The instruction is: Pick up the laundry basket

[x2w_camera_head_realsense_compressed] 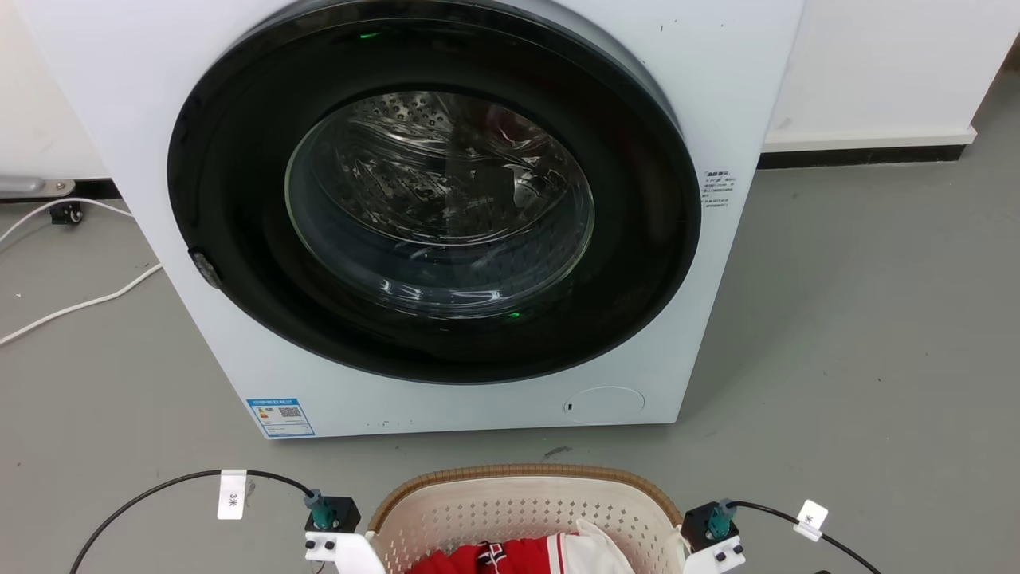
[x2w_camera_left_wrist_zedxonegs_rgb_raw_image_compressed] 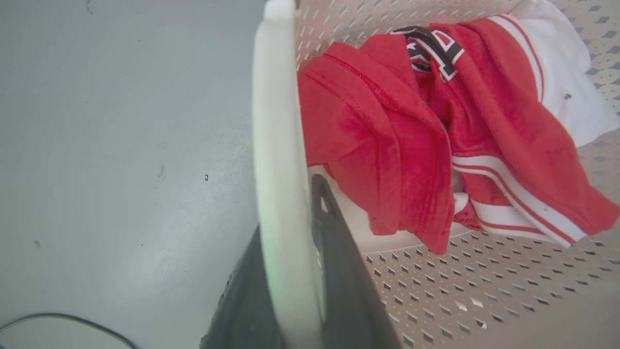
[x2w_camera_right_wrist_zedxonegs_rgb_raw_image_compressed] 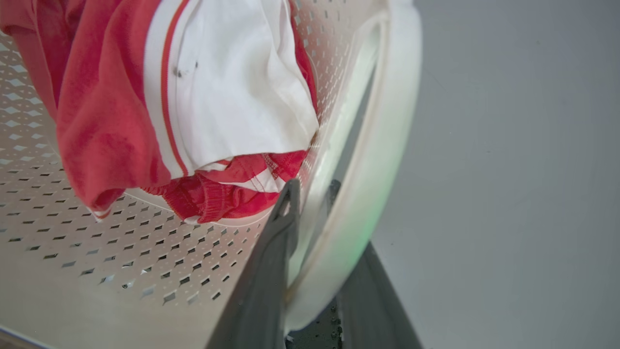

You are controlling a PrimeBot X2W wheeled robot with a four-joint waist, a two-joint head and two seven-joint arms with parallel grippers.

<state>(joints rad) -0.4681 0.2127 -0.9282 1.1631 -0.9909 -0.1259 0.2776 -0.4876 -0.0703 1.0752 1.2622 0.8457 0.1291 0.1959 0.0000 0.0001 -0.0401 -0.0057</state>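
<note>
Nearest the camera, the left gripper [x2w_camera_left_wrist_zedxonegs_rgb_raw_image_compressed: 290,218] stands clenched on the laundry basket [x2w_camera_head_realsense_compressed: 518,472], one dark finger outside and one inside the left side handle [x2w_camera_left_wrist_zedxonegs_rgb_raw_image_compressed: 276,145]. The right gripper [x2w_camera_right_wrist_zedxonegs_rgb_raw_image_compressed: 312,194] is closed the same way across the right side handle [x2w_camera_right_wrist_zedxonegs_rgb_raw_image_compressed: 387,145]. The basket sits low and centred between the two arms on the grey floor [x2w_camera_head_realsense_compressed: 861,319], just in front of the washing machine [x2w_camera_head_realsense_compressed: 239,359]. A crumpled red-and-white garment [x2w_camera_left_wrist_zedxonegs_rgb_raw_image_compressed: 387,145] lies loose on its perforated bottom. The basket looks like thin, fairly stiff plastic and, with so little inside, should be light. Its walls may flex if squeezed unevenly, and the smooth handles could slip in a narrow pinch. The two opposed handles look the right places to hold, since they balance the load. An even rise on both sides would likely keep the cloth from sliding to one end. Beyond the brown woven-look rim [x2w_camera_head_realsense_compressed: 446,477], the washer's round dark door [x2w_camera_head_realsense_compressed: 438,215] is shut. A black cable [x2w_camera_head_realsense_compressed: 159,486] loops near the left arm, and a white cable [x2w_camera_head_realsense_compressed: 80,303] trails across the floor farther back.
</note>
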